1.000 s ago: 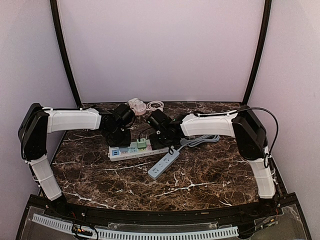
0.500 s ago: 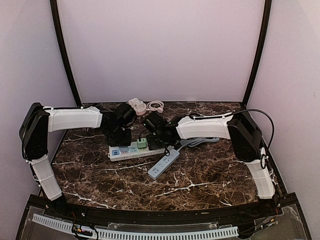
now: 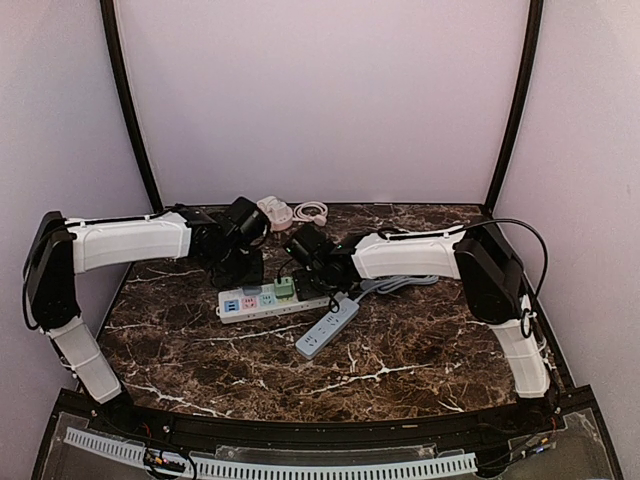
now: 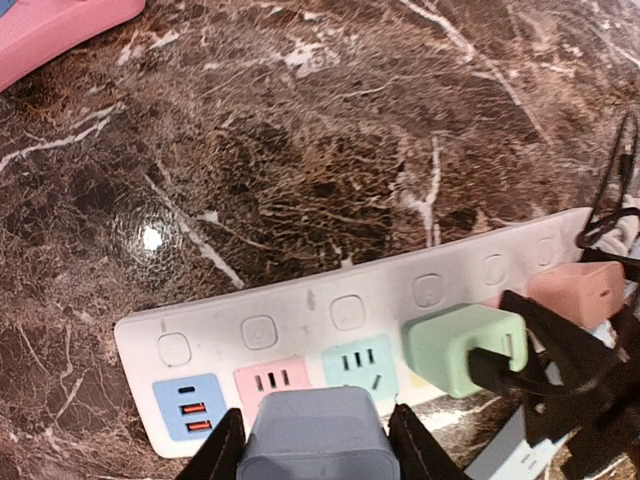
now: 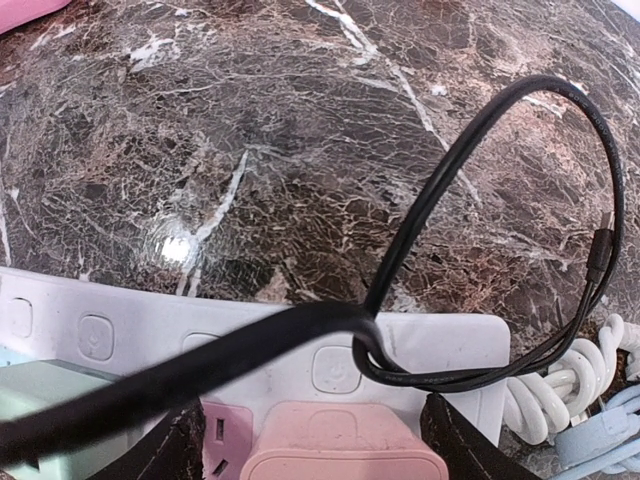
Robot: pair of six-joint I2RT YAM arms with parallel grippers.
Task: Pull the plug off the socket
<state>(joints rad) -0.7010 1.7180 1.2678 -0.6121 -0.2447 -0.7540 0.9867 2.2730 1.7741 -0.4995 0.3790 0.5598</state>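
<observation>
A white power strip (image 3: 262,303) lies across the marble table; it also shows in the left wrist view (image 4: 300,310) and the right wrist view (image 5: 420,350). My left gripper (image 4: 318,445) is shut on a blue-grey plug (image 4: 318,430) and holds it just above the strip's empty pink and teal sockets. A green plug (image 4: 460,345) sits in the strip. A pink plug (image 5: 345,445) sits at the strip's right end. My right gripper (image 5: 320,450) is open and straddles the pink plug, with a small gap at its left finger.
A black cable (image 5: 480,150) loops over the strip's right end. A second white strip (image 3: 327,328) lies just in front. A pink object (image 3: 275,212) and a white cable coil (image 3: 312,211) lie at the back. Grey cables (image 3: 400,282) run to the right.
My left arm has risen, with the blue-grey plug off the strip. My right gripper is still over the strip's right end.
</observation>
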